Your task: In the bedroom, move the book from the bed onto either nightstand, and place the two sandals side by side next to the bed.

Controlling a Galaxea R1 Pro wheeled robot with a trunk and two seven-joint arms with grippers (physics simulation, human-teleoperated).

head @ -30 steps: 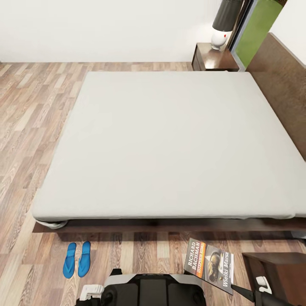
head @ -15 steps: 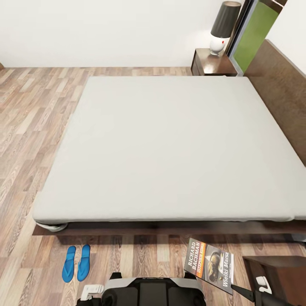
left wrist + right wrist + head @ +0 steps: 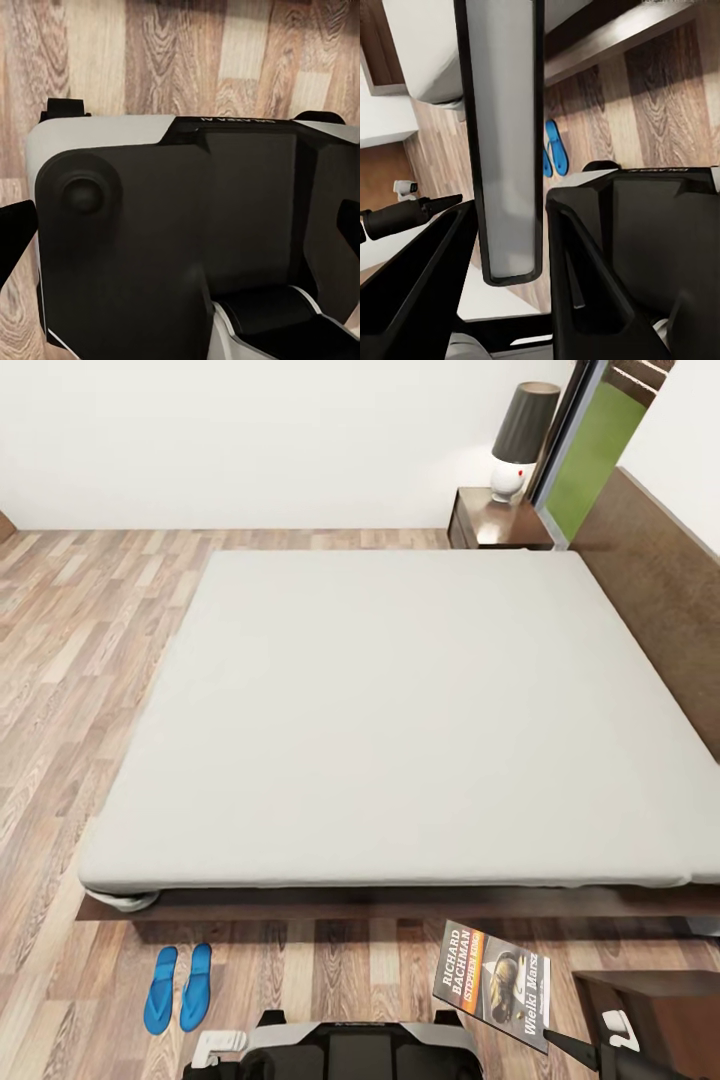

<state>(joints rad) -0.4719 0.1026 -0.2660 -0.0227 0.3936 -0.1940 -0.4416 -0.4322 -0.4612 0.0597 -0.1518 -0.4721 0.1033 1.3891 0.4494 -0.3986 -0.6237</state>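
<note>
The right gripper [image 3: 506, 247], two black fingers, is clamped on the thin paperback book with a dark cover, orange band and white "Richard Bachman" lettering [image 3: 494, 982]; the right wrist view shows the book's pale page edge [image 3: 504, 135] pinched between them. The book is held tilted above the brown wood-plank floor [image 3: 60, 680], just beside the near dark brown wooden nightstand [image 3: 665, 1005] and close to the dark frame of the large low bed with its plain grey-white mattress [image 3: 390, 710]. Farther left, the two flat bright blue sandals [image 3: 178, 988] lie side by side next to the bed. The left gripper [image 3: 217, 1045] sits low by the robot's trunk; I cannot tell whether it is apart or together.
</note>
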